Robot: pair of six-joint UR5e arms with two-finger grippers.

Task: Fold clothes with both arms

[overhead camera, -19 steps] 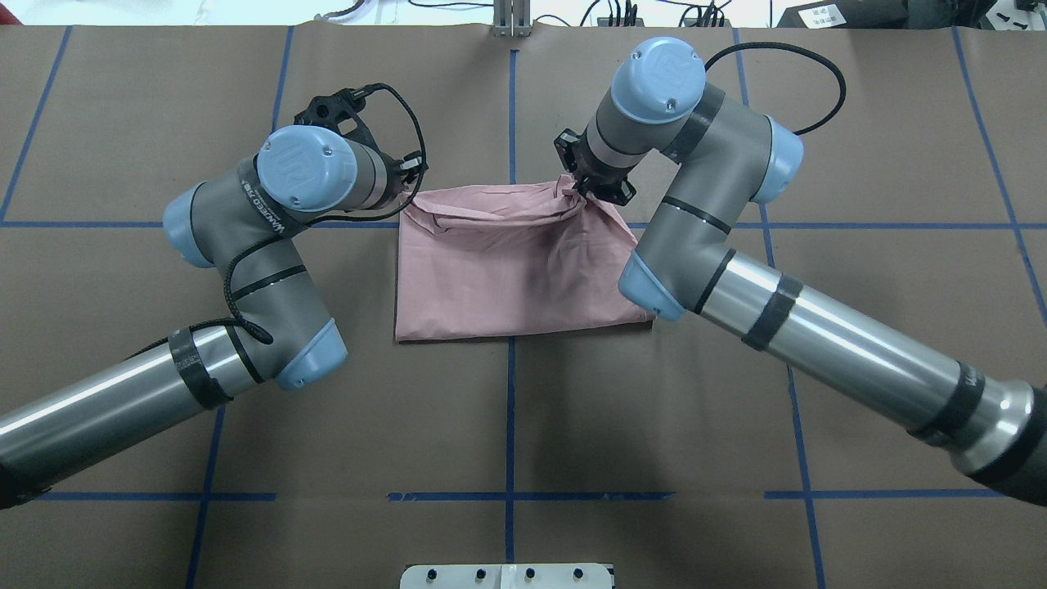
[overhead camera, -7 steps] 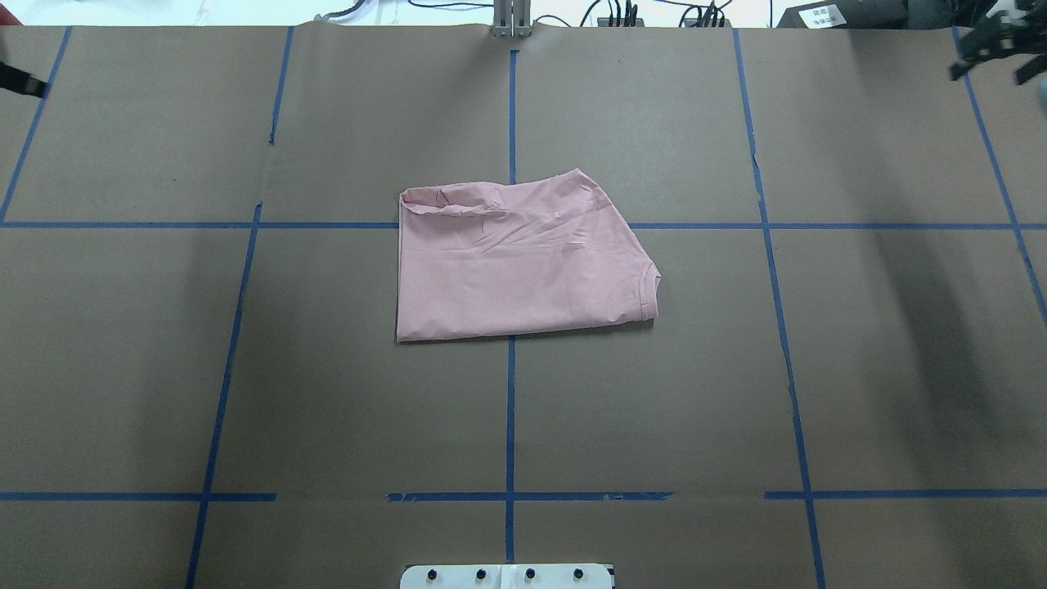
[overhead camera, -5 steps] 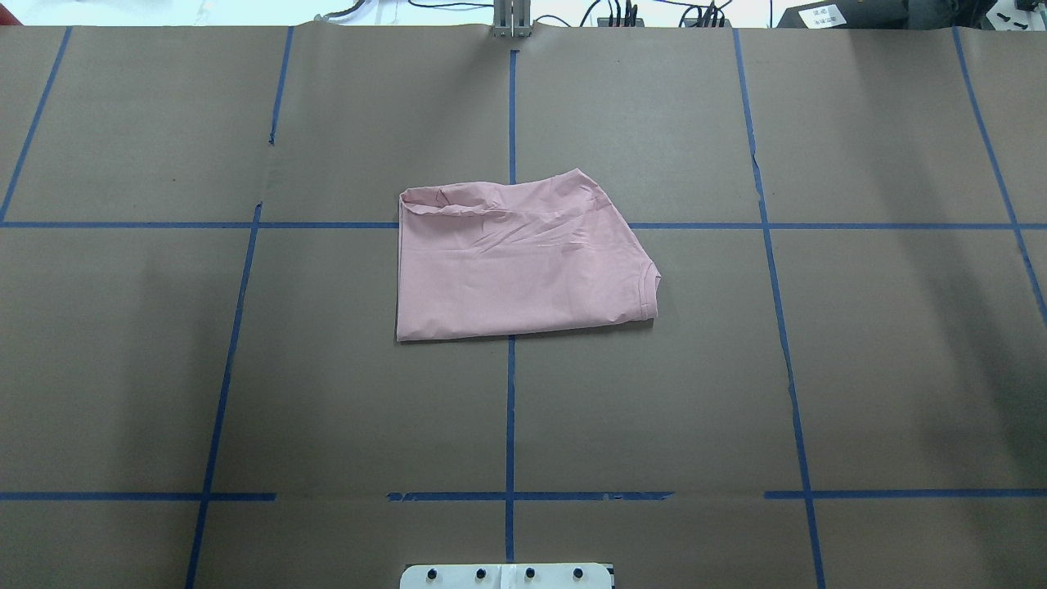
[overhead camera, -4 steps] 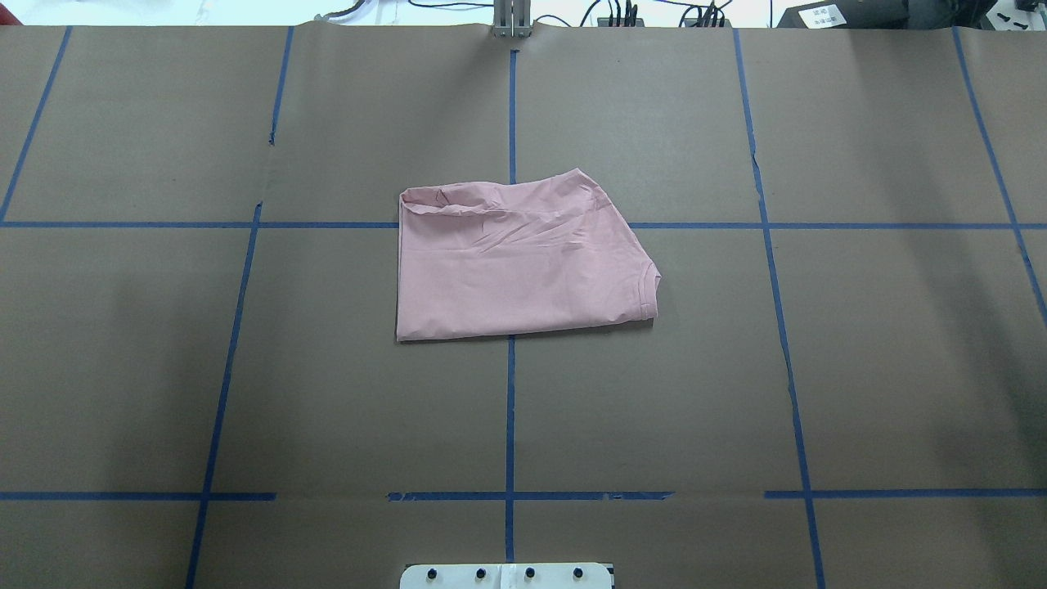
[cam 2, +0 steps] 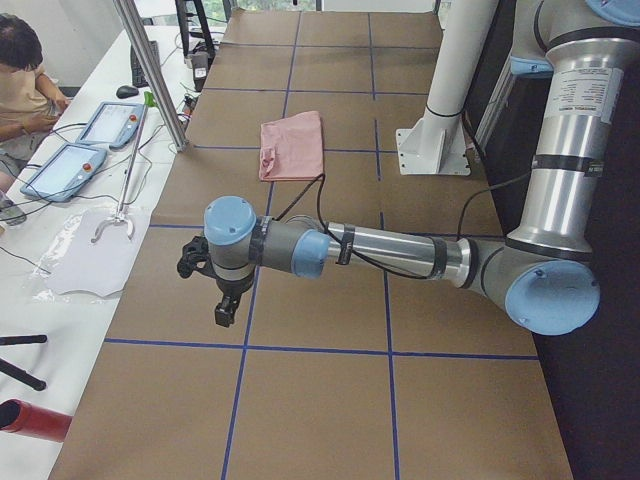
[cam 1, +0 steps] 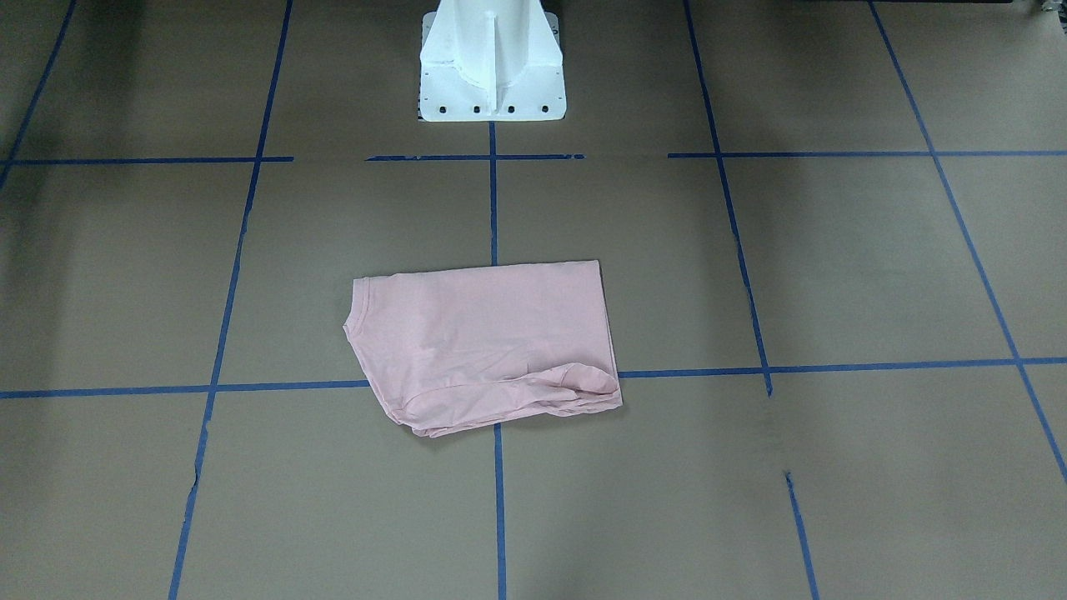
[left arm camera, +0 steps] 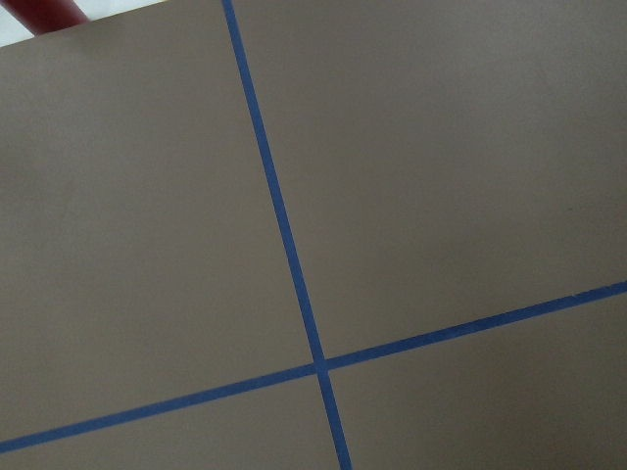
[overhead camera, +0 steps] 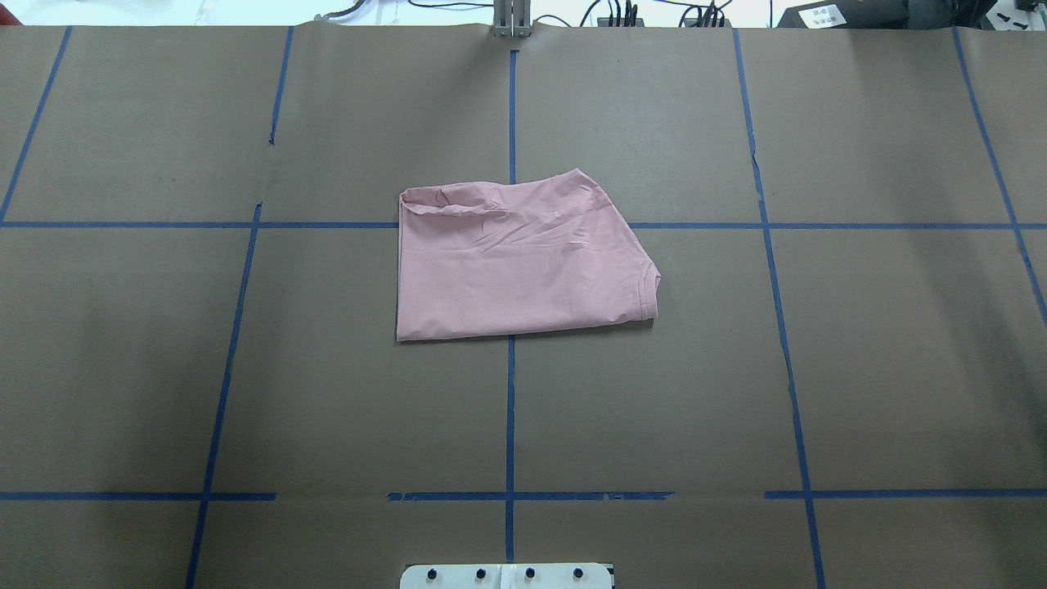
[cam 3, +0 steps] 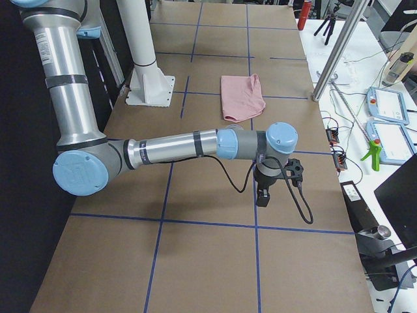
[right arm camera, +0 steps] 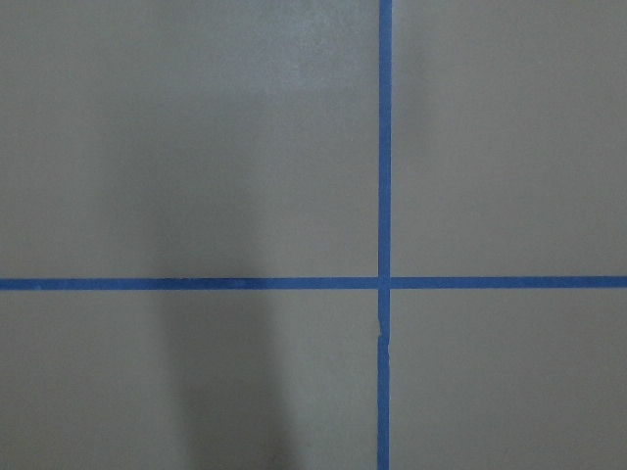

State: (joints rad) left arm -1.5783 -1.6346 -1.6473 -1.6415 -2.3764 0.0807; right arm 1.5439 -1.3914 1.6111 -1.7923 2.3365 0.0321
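The pale pink T-shirt (overhead camera: 519, 262) lies folded into a rough rectangle at the table's middle, plain side up, its far edge a little rumpled. It also shows in the front-facing view (cam 1: 488, 342), the left view (cam 2: 290, 145) and the right view (cam 3: 241, 96). Both arms are far from it. My left gripper (cam 2: 226, 310) hangs over the table's left end, seen only in the left view. My right gripper (cam 3: 263, 196) hangs over the right end, seen only in the right view. I cannot tell whether either is open or shut. Nothing hangs from them.
Brown paper with blue tape lines (overhead camera: 510, 409) covers the table. The white pedestal base (cam 1: 490, 62) stands at the robot's side. An upright metal post (cam 2: 150, 75) stands at the far edge. A person (cam 2: 25, 85) sits beyond it by tablets and tools.
Both grippers have let go of the shirt's far corners and both arms have swung out of the overhead view. The shirt has lain still through the last second.
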